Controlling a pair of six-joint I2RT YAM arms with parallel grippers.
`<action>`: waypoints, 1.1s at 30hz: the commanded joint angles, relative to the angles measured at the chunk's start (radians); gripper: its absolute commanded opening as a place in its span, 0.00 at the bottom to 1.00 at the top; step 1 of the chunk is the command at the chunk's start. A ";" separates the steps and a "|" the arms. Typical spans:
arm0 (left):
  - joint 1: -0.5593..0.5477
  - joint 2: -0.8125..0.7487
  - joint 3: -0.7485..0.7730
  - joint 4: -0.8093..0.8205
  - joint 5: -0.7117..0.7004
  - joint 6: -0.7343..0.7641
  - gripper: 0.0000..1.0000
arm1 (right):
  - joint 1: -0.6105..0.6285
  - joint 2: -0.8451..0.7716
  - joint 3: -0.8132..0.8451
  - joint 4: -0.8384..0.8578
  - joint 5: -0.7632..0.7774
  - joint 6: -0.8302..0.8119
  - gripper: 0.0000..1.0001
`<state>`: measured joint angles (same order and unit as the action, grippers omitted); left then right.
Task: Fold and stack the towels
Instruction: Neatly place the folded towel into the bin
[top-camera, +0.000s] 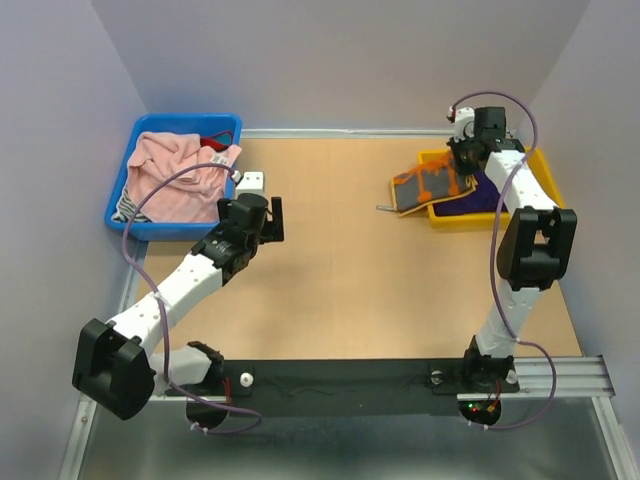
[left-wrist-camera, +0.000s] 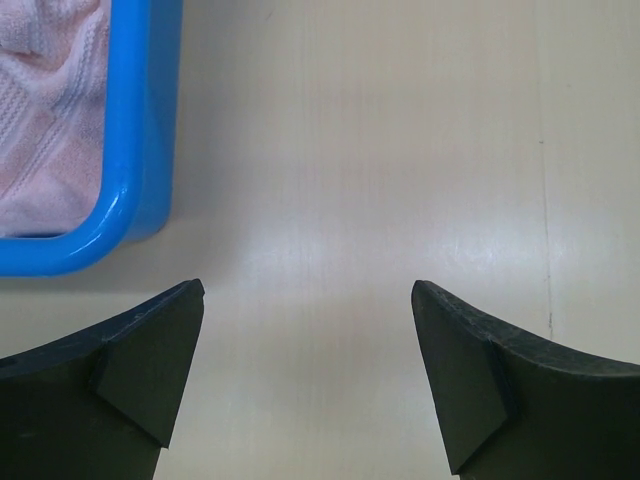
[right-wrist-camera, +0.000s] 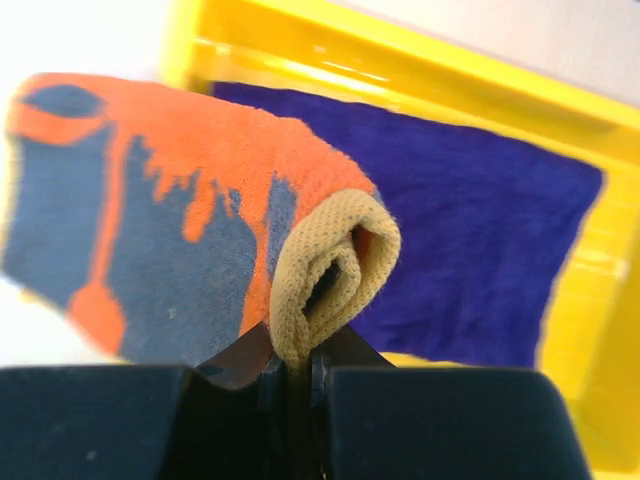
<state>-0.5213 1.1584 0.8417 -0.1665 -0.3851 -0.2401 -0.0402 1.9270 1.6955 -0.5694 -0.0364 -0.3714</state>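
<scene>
Towels sit at both far corners of the table (top-camera: 340, 270). The blue bin (top-camera: 118, 212) at far left holds the crumpled pink towel (top-camera: 170, 180), the largest cloth. The yellow bin (top-camera: 548, 178) at far right holds the purple towel (right-wrist-camera: 460, 230), lying flat. The grey-and-orange towel (right-wrist-camera: 150, 200) reaches across that bin's left rim toward the table, with one rolled edge pinched by the right end effector (right-wrist-camera: 295, 365). The left end effector (left-wrist-camera: 308, 300) hangs over bare table just beside the blue bin, its fingers spread wide.
</scene>
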 joint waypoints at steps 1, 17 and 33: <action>0.010 -0.002 0.002 0.038 -0.067 0.004 0.96 | -0.041 0.049 0.096 -0.015 0.089 -0.135 0.01; 0.029 0.021 -0.030 0.091 -0.129 0.007 0.96 | -0.115 0.135 0.194 0.000 0.159 -0.261 0.01; 0.027 0.038 -0.030 0.099 -0.107 0.016 0.96 | -0.119 0.179 0.165 0.043 0.168 -0.235 0.01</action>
<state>-0.4961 1.1976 0.8173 -0.1005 -0.4816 -0.2386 -0.1566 2.0895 1.8271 -0.5758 0.1165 -0.6205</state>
